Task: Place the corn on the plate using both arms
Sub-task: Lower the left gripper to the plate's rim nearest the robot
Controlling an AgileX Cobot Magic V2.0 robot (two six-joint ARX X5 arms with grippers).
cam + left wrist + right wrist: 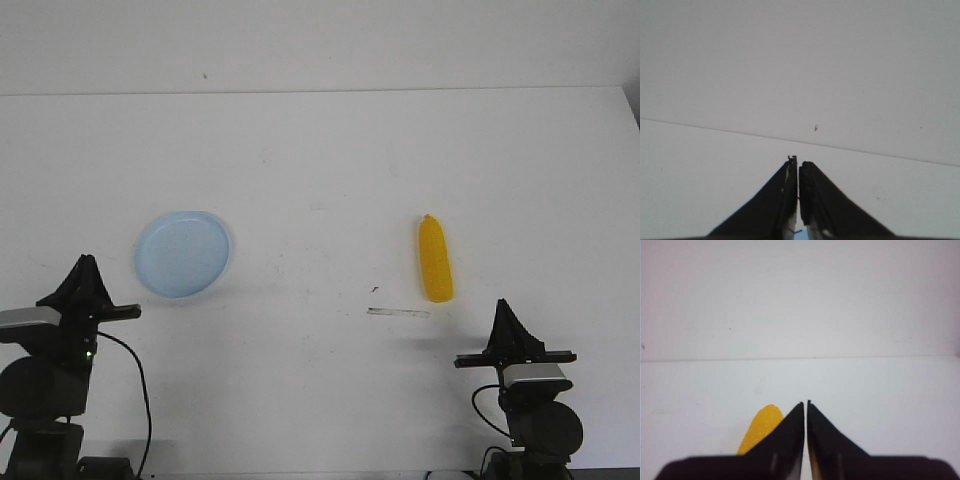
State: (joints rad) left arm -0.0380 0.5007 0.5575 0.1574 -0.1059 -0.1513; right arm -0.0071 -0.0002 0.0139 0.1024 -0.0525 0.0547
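The yellow corn [435, 260] lies flat on the white table, right of centre, its narrow tip pointing away. The pale blue plate [182, 254] lies on the left, apart from the corn. My left gripper [86, 266] is shut and empty at the near left, just beside the plate's near left rim. My right gripper [505, 308] is shut and empty at the near right, a little nearer and to the right of the corn. In the right wrist view the corn [760, 432] shows beside the shut gripper [805, 402]. In the left wrist view the gripper [798, 161] is shut over bare table.
A thin dark streak [397, 312] marks the table just near the corn. The table's far edge [320, 92] meets a white wall. The arm bases [40, 385] stand at both near corners.
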